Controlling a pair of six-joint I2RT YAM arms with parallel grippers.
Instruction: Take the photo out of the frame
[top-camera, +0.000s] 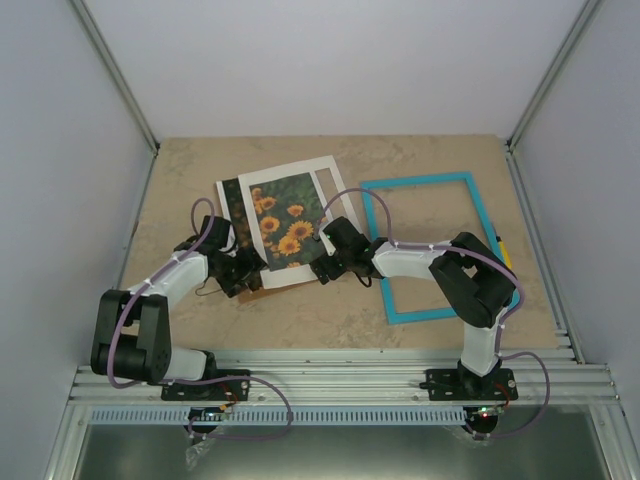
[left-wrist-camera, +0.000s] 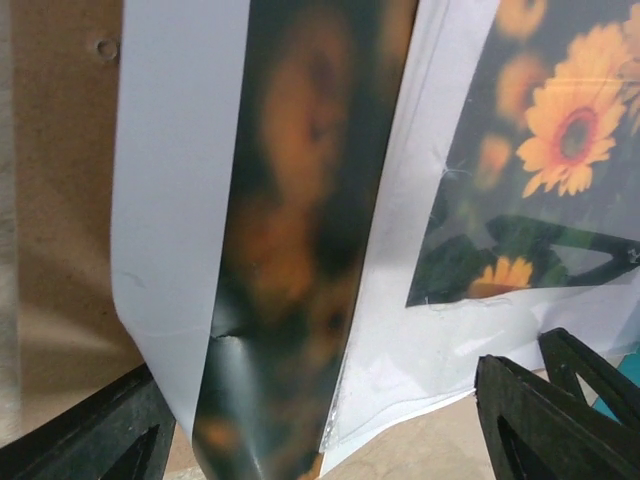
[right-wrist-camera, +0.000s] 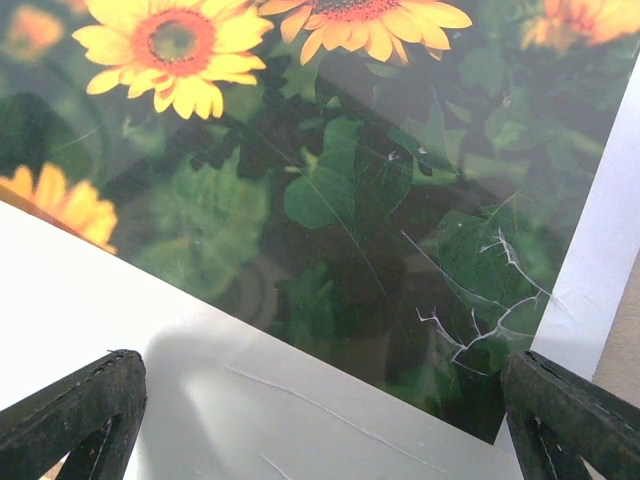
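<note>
Two sets of jaws stood wide apart, nothing clamped. Photo (top-camera: 283, 222) lay outside frame (top-camera: 415, 182), just left of it on desk (top-camera: 300, 320), under white mat (top-camera: 300, 168), over brown backing board (left-wrist-camera: 50, 200). Photo's left edge stood lifted between left jaws, kinked near bottom in left wrist view. Risks: closing there likely to deepen crease, or catch mat along with print. Right jaws hovered over glossy face showing crack-like marks; pressing down could scuff it or shove whole stack.
</note>
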